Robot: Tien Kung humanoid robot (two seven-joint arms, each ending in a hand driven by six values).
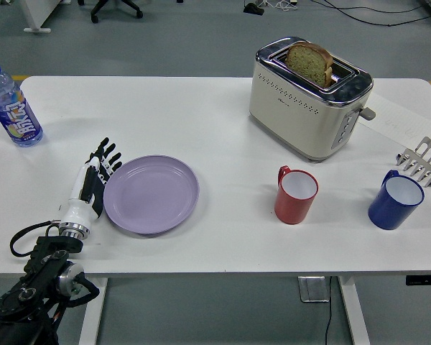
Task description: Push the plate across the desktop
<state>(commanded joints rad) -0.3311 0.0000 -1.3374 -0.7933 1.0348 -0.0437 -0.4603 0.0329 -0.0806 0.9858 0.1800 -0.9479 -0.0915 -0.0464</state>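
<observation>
A lilac plate (151, 193) lies flat on the white table (215, 244), left of centre. My left hand (97, 175) comes in from the lower left and stands on edge right against the plate's left rim. Its fingers (108, 154) are straight and spread, pointing away from me, and hold nothing. My right hand is out of view.
A water bottle (11, 106) stands at the far left. A cream toaster (309, 97) with a bread slice (310, 62) stands at the back right. A red mug (296, 195) and a blue mug (395, 202) stand right of the plate. A metal rack (422, 161) lies at the right edge.
</observation>
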